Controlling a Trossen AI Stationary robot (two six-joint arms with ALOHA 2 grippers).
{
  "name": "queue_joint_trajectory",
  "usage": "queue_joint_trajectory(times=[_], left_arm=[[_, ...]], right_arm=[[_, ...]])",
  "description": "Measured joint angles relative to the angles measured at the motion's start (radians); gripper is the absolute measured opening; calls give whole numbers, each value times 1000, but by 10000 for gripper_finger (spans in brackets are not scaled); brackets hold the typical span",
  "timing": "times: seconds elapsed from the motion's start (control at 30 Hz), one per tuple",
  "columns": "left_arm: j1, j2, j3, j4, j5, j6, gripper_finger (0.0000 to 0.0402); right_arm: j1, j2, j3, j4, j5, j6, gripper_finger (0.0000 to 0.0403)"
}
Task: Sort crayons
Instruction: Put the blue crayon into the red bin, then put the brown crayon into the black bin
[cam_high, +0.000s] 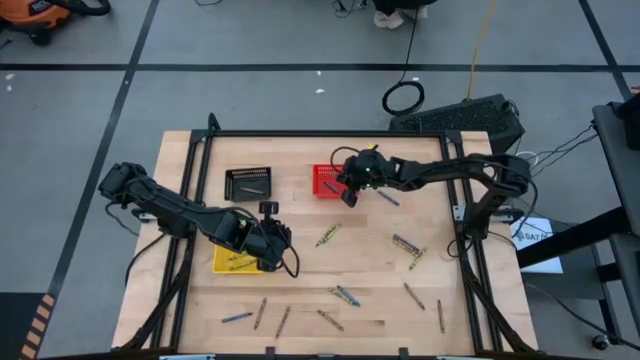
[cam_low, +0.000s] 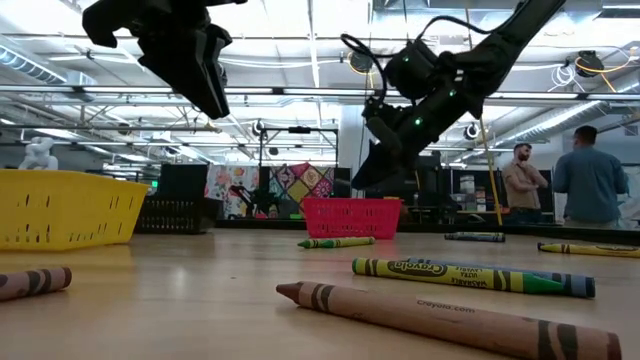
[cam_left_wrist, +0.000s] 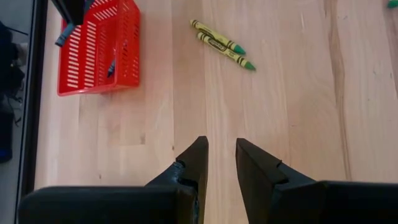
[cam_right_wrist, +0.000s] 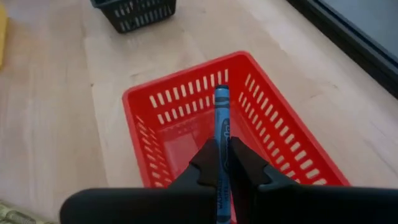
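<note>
My right gripper (cam_right_wrist: 221, 163) is shut on a blue crayon (cam_right_wrist: 221, 112) above the red mesh basket (cam_right_wrist: 283, 134), at the table's far middle (cam_high: 348, 196). My left gripper (cam_left_wrist: 221, 163) hangs open over bare wood beside the yellow basket (cam_high: 225, 262), with nothing between its fingers. Two yellow-green crayons (cam_left_wrist: 222, 45) lie flat on the table ahead of it. More blue, brown and yellow-green crayons lie scattered along the near and right parts of the table (cam_high: 345, 295). A blue crayon (cam_left_wrist: 111, 65) lies inside the red basket. My right gripper pinches the blue crayon's shaft (cam_right_wrist: 222, 134) between its two fingers. The crayon lies along the fingers, and its front end (cam_right_wrist: 221, 93) sticks out past their tips. The fingers slant down from the table's right side. The crayon is lifted clear, over the red basket's inside.
A black mesh basket (cam_high: 248, 183) stands at the far left, left of the red one. Loose crayons lie close to the low camera (cam_low: 450, 275). A dark frame rail (cam_high: 320, 134) runs along the far edge. People stand in the room beyond the table (cam_low: 590, 175).
</note>
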Motion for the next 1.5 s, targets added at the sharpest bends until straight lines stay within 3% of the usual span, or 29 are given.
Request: queue_joint_trajectory(times=[0.27, 0.6, 0.83, 1.13, 1.5], left_arm=[[0, 0, 0, -6, 1, 1, 77], [0, 0, 0, -7, 1, -50, 77], [-1, 0, 0, -8, 89, -157, 77], [-10, 0, 0, -45, 211, -321, 77], [-147, 0, 0, -58, 302, -714, 77]], right_arm=[[-4, 30, 0, 16, -1, -3, 21], [-4, 30, 0, 24, 1, 4, 76], [-3, 14, 0, 23, 1, 4, 100], [10, -152, 0, -23, 3, -14, 105], [12, -386, 0, -131, 5, -14, 105]])
